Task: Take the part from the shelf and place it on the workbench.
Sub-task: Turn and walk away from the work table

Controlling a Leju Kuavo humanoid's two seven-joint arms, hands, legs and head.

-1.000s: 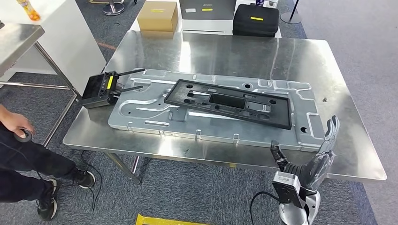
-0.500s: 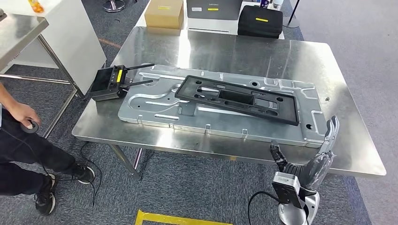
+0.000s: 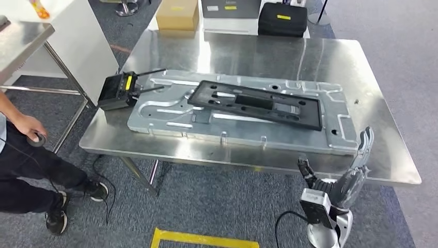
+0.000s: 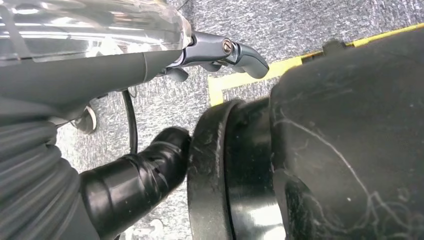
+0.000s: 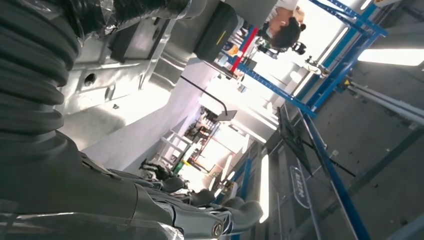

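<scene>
A long black frame part (image 3: 255,103) lies flat on a large silver stamped panel (image 3: 170,111), which rests on the steel workbench (image 3: 248,51). My right hand (image 3: 351,175) hovers low by the bench's front right corner. Its fingers are spread and it holds nothing. The right wrist view looks past that hand (image 5: 220,220) at the silver panel (image 5: 125,75). My left hand (image 4: 220,50) hangs by my body over the carpet, its fingers loosely extended and bare.
A black controller with antennas (image 3: 118,90) sits at the bench's left edge. A cardboard box (image 3: 177,14) and a black case (image 3: 283,19) stand behind the bench. A person (image 3: 26,129) stands at the left. Yellow floor tape (image 3: 201,238) runs below.
The whole picture has shifted, so the camera has moved; the bench now sits slightly higher and further off. My right hand keeps the same spread pose.
</scene>
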